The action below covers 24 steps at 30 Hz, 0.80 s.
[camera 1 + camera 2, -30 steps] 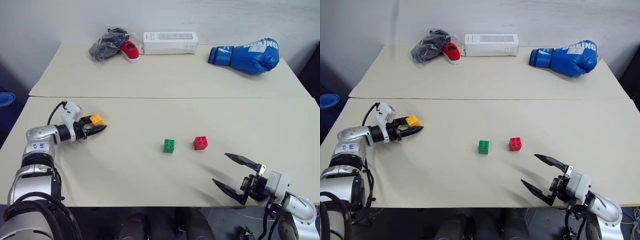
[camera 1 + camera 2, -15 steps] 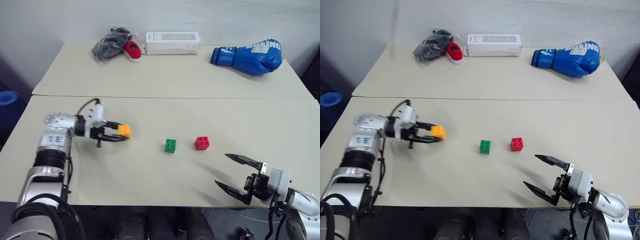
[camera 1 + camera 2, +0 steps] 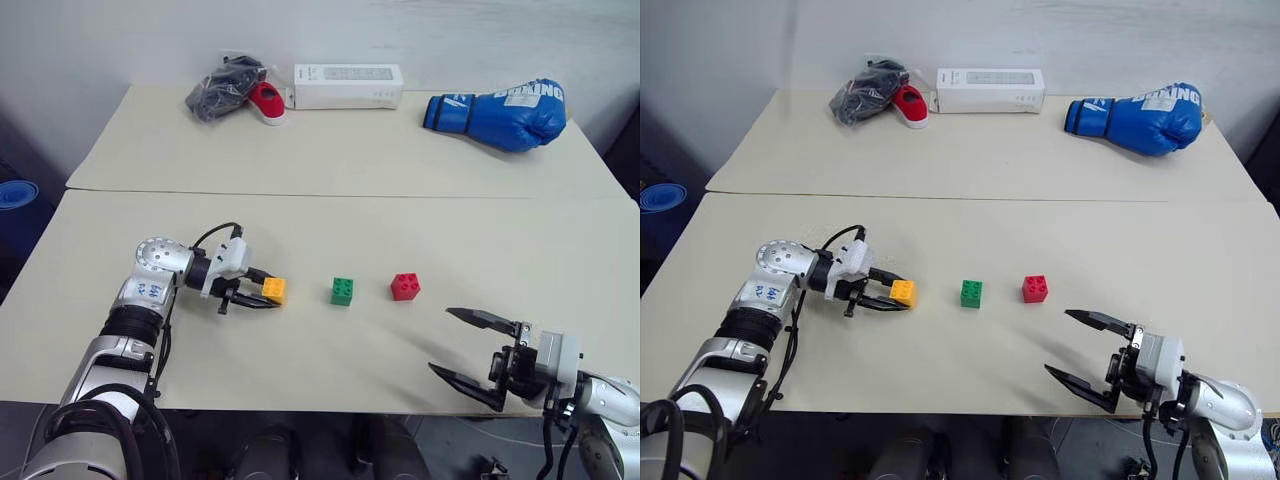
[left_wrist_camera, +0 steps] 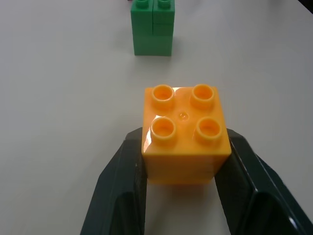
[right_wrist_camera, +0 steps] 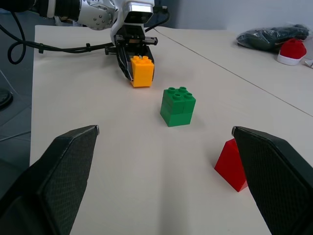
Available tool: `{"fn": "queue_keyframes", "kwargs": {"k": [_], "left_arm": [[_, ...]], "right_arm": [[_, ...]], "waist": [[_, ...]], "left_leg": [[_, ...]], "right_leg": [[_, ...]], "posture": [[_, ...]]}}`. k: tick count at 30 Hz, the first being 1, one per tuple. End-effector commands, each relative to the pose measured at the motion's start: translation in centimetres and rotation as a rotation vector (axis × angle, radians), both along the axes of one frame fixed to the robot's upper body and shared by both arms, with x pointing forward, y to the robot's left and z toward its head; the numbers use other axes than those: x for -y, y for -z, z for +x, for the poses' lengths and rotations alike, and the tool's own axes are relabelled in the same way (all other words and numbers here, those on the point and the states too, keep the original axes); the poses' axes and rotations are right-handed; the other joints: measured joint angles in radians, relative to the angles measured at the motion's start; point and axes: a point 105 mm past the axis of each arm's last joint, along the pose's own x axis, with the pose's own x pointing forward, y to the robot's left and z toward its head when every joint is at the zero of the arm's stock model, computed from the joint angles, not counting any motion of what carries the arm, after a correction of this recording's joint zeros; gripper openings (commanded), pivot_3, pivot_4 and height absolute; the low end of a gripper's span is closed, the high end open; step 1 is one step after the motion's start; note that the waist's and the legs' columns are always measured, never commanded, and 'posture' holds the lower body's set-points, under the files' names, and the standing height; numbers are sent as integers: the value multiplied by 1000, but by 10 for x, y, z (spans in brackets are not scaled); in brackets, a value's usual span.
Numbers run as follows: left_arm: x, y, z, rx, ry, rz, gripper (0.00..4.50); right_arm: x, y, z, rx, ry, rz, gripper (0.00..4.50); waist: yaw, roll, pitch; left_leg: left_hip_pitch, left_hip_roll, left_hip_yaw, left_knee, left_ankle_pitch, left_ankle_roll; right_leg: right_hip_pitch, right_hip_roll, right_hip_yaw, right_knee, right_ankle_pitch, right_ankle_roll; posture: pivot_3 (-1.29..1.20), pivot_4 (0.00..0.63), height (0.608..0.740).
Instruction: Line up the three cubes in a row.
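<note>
My left gripper (image 3: 268, 293) is shut on the orange-yellow cube (image 3: 273, 290), holding it at the table surface a short way left of the green cube (image 3: 342, 291). In the left wrist view the two black fingers (image 4: 122, 191) clamp the orange-yellow cube (image 4: 185, 133) by its sides, studs up, with the green cube (image 4: 152, 30) just beyond. The red cube (image 3: 405, 286) sits right of the green one, roughly level with it. My right gripper (image 3: 470, 347) hangs open at the table's near right edge, nothing between its fingers; from its wrist view the red cube (image 5: 231, 163) lies close ahead.
At the back of the far table lie a blue boxing glove (image 3: 497, 109), a white box (image 3: 347, 86), and a red shoe (image 3: 265, 102) beside a dark bag (image 3: 220, 86). A seam (image 3: 400, 194) joins the two tabletops.
My left arm has swung right across the table carrying the orange-yellow cube, from the left side to just left of the green cube. The right gripper has stayed put.
</note>
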Motion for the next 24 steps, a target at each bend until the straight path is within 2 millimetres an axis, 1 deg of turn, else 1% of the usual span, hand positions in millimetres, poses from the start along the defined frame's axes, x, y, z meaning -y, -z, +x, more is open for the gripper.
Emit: {"fn": "queue_keyframes", "kwargs": {"k": [1,2,4,8,11,12,15,16,17,18,19,21,23,24], "left_arm": [[-7,-4,3,27,2,29,1498],[-7,-5,4,29,-8,23,1498],[-7,-6,7,43,-26,3,2223],[-10,-5,5,33,-24,3,3316],[-14,-7,2,43,-25,-7,4310],[-18,-10,2,41,-35,-12,4450],[-33,-18,3,99,-102,-23,4450],[-46,-24,1,118,-145,-49,4450],[-55,-29,-2,128,-172,-67,4450],[-66,-35,-8,130,-208,-93,4450],[-73,-39,-12,132,-231,-109,4450],[-96,-46,-27,146,-302,-103,4450],[-109,-50,-37,138,-373,-72,4450],[-114,-52,-45,115,-385,-72,4450]], "right_arm": [[-1,-12,1,44,7,0,4500],[-2,-13,1,45,7,-1,4500],[-2,-15,3,48,6,-2,4500],[-3,-18,6,50,3,-4,4500],[-2,-23,9,54,-5,-8,4500],[-1,-26,10,56,-15,-15,4500],[6,-34,10,59,-47,-51,4500],[14,-41,14,61,-49,-80,4500],[19,-47,16,62,-49,-99,4500],[27,-54,19,66,-47,-130,4500],[32,-58,22,69,-46,-150,4500],[46,-70,29,61,-47,-221,4500],[56,-78,34,43,-50,-265,4500],[60,-81,37,33,-56,-287,4500]], "waist": [[2,0,0],[3,0,0],[4,0,0],[5,0,0],[6,0,0],[7,0,0],[5,0,0],[2,0,0],[-3,0,0],[-6,0,0],[-13,0,0],[-19,1,1],[-16,1,1],[-14,1,1]], "left_leg": [[0,0,0,0,0,0],[0,0,0,0,0,0],[0,0,0,0,0,0],[0,0,0,0,0,0],[0,0,0,0,0,0],[0,0,0,0,0,0],[0,0,0,0,0,0],[0,1,0,0,0,0],[0,1,0,0,0,0],[0,1,0,0,0,0],[0,1,-1,0,0,0],[0,1,-2,0,0,0],[0,1,-2,-1,0,0],[0,1,-3,-1,0,0]], "right_leg": [[0,0,0,0,0,0],[0,0,0,0,0,0],[0,0,0,0,0,0],[0,0,0,0,0,0],[0,0,0,0,0,0],[0,0,0,0,0,0],[0,0,0,0,0,0],[0,0,0,0,0,0],[0,-1,0,0,0,0],[0,-5,0,0,0,0],[0,-6,-1,0,0,0],[0,-8,-2,0,0,0],[0,-8,-3,0,0,-1],[0,-9,-3,-1,0,-1]], "posture": [[0,150,740],[0,150,740],[0,150,740],[0,150,740],[0,150,740],[0,150,740],[0,150,740],[0,150,740],[0,150,740],[0,150,740],[0,150,740],[0,150,740],[0,150,740],[0,150,740]]}}
